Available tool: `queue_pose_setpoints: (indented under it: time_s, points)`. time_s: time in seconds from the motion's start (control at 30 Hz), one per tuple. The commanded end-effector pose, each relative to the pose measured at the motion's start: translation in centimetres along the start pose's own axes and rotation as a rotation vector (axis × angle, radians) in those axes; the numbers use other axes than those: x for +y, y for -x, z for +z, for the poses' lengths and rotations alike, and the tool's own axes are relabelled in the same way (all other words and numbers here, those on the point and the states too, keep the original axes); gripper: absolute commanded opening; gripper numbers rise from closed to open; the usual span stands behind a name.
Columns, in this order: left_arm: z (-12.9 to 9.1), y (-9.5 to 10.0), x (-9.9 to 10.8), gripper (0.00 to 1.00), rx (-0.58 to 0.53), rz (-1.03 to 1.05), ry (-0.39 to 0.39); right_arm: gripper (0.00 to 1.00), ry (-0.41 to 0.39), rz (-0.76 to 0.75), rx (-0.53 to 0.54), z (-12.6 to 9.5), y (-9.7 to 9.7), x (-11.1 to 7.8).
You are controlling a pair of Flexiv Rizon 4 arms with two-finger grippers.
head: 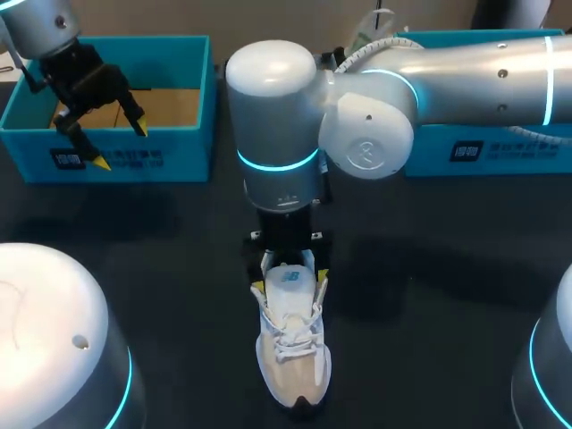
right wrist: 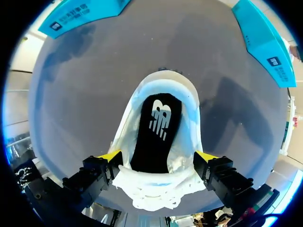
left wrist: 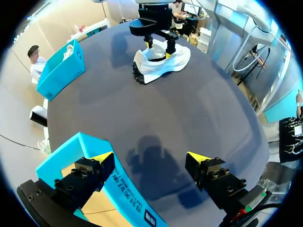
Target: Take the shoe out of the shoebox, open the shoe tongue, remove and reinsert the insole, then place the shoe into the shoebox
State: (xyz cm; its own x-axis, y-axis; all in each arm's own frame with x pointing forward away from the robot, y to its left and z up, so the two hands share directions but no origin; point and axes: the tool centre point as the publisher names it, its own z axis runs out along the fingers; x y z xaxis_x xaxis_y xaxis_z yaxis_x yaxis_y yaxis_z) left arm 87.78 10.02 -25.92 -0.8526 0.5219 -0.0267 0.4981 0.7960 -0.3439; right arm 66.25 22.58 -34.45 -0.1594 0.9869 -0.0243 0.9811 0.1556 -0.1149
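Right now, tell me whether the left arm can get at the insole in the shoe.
Probably not. The left hand hangs open over the rim of the shoebox, well away from the shoe, and the right hand sits directly over the shoe's opening, blocking the insole.

One shoe (head: pixel 291 344) on the table, two blue boxes (head: pixel 134 156) (head: pixel 500 147), two end effectors (head: pixel 121 145) (head: pixel 290 281).

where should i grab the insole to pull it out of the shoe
Take the insole by its heel end, coming straight down from above into the mouth of the shoe. That end lies bare and flat inside the open collar, while the front runs out of sight under the laces. So a pinch at the heel edge, drawn up and back, looks the likeliest way.
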Motion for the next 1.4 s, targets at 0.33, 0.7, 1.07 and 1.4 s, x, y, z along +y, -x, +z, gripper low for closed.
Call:
queue_pose_setpoints:
  time_s: [0.33,0.7,1.07,1.4]
  points:
    - [0.0,0.0,0.0,1.0,0.001,0.001,0.002,1.0,0.0,0.035,0.005,-1.1,-0.8,-2.8]
    - [0.0,0.0,0.0,1.0,0.001,0.001,0.002,1.0,0.015,0.069,0.019,-3.8,-1.8,-7.3]
    - [0.0,0.0,0.0,1.0,0.001,0.001,0.002,0.4,-0.007,0.102,-0.004,-5.3,-1.6,-9.0]
    - [0.0,0.0,0.0,1.0,0.001,0.001,0.002,0.39,-0.017,0.04,-0.002,-4.1,-0.9,-6.2]
